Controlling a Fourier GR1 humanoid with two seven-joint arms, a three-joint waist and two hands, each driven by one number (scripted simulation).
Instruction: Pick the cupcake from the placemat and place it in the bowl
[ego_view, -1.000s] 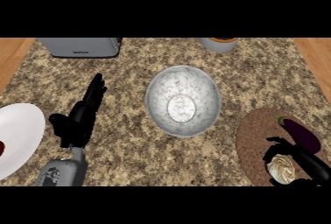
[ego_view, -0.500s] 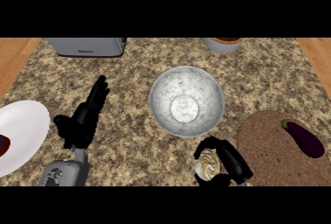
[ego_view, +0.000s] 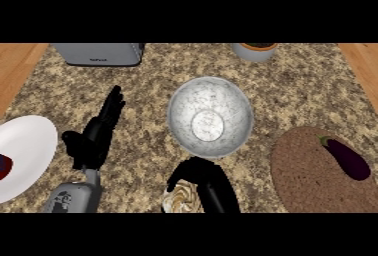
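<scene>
My right hand (ego_view: 210, 185) is at the bottom centre, just in front of the near rim of the grey marbled bowl (ego_view: 209, 117). Its fingers curl round the cupcake (ego_view: 182, 199), whose swirled cream top shows at the hand's left side. The round brown placemat (ego_view: 317, 172) lies to the right with no cupcake on it. My left hand (ego_view: 94, 137) rests open on the left, fingers straight and pointing away from me, well apart from the bowl.
A purple eggplant (ego_view: 347, 157) lies on the placemat's right part. A white plate (ego_view: 26, 152) with something dark red sits at the left edge. A grey toaster (ego_view: 100, 53) and a grey cup (ego_view: 256, 51) stand at the back.
My right hand has carried the cupcake leftward off the placemat to a spot just in front of the bowl. The left hand has stayed still.
</scene>
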